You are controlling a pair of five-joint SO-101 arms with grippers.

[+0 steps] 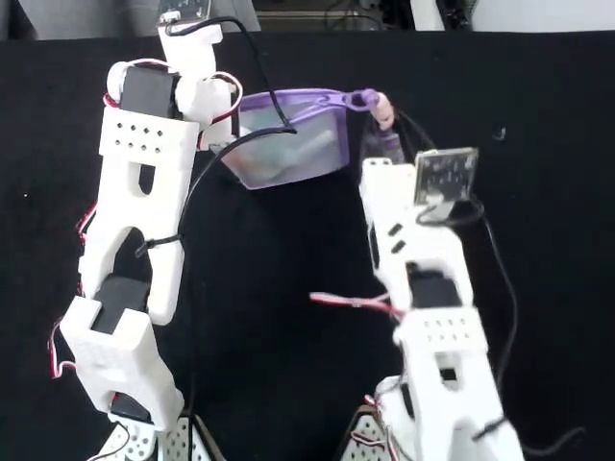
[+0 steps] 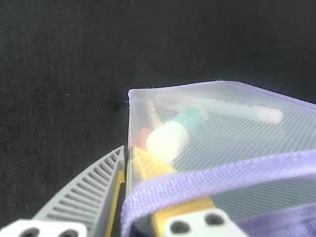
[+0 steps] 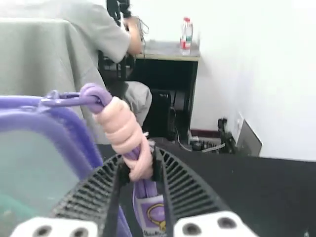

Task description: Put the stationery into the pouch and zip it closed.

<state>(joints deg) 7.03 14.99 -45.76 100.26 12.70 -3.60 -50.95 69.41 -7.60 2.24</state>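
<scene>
A translucent pouch [image 1: 288, 154] with a purple zip band hangs above the black table at the back, held between the two arms. My left gripper [image 1: 231, 127] is shut on its left corner; in the left wrist view the grey and yellow fingers [image 2: 128, 150] pinch the pouch [image 2: 222, 148] edge. Inside lie the stationery: a white-capped stick [image 2: 168, 140], a white pen [image 2: 256, 114] and a green item [image 2: 190, 118]. My right gripper [image 1: 384, 134] [image 3: 139, 163] is shut on the pink and purple zip pull [image 3: 123, 128] [image 1: 382, 108] at the pouch's right end.
The black table [image 1: 548, 192] stretches bare to the right of the arms. A red and white wire [image 1: 346, 301] juts out between the two arms, and black cables [image 1: 500, 288] loop beside the right arm.
</scene>
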